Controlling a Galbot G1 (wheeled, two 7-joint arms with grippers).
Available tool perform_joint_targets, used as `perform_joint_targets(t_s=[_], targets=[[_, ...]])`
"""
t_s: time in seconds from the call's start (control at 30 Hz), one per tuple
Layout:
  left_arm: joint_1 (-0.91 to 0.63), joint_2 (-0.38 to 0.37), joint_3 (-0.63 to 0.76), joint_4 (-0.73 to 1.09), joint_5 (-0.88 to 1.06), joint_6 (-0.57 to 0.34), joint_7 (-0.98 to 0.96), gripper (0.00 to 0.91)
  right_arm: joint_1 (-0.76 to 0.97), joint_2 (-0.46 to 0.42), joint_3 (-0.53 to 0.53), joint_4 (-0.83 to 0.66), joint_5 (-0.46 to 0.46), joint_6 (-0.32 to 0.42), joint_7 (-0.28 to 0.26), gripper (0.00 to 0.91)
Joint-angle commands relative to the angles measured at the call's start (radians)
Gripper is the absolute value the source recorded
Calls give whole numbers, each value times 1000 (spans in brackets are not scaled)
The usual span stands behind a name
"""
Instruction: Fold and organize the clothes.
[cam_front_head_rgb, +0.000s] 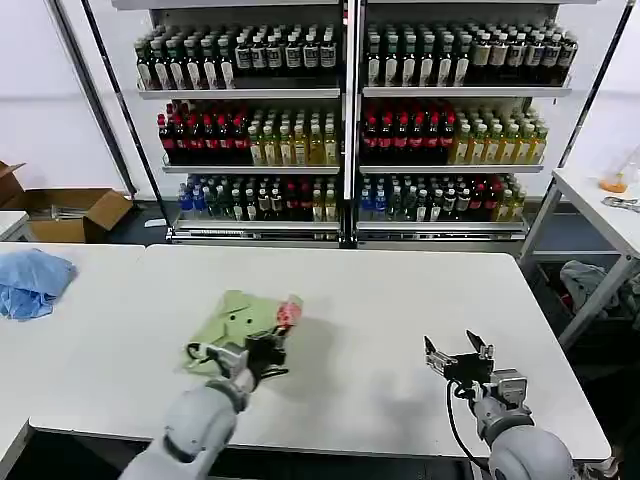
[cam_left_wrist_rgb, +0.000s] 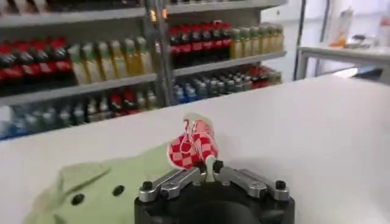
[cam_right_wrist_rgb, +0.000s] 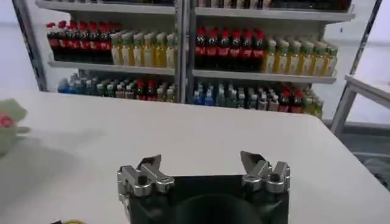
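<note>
While the left gripper (cam_front_head_rgb: 268, 347) pinches the near right edge of the light green shirt (cam_front_head_rgb: 240, 318) and lifts its red-and-white checked print (cam_left_wrist_rgb: 194, 146) off the white table (cam_front_head_rgb: 380, 300), the shirt lies bunched left of the table's centre (small dark buttons showing). The right gripper (cam_front_head_rgb: 458, 352) hovers wide apart near the right front. No bottle labels on the far shelves (cam_front_head_rgb: 345, 95) are legible.
</note>
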Motion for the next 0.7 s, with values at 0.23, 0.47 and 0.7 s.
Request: perform_joint_targets(t_s=[0.23, 0.47, 0.7], targets=[[-179, -260, 229, 203, -124, -211, -131, 907, 48, 20, -42, -6, 22, 24, -16, 907], [-16, -221, 180, 18, -128, -241, -127, 907, 102, 35, -99, -30, 70, 76, -13, 907], [176, -131, -59, -172, -112, -283, -108, 907, 232, 116, -219, -137, 164, 71, 21, 907]])
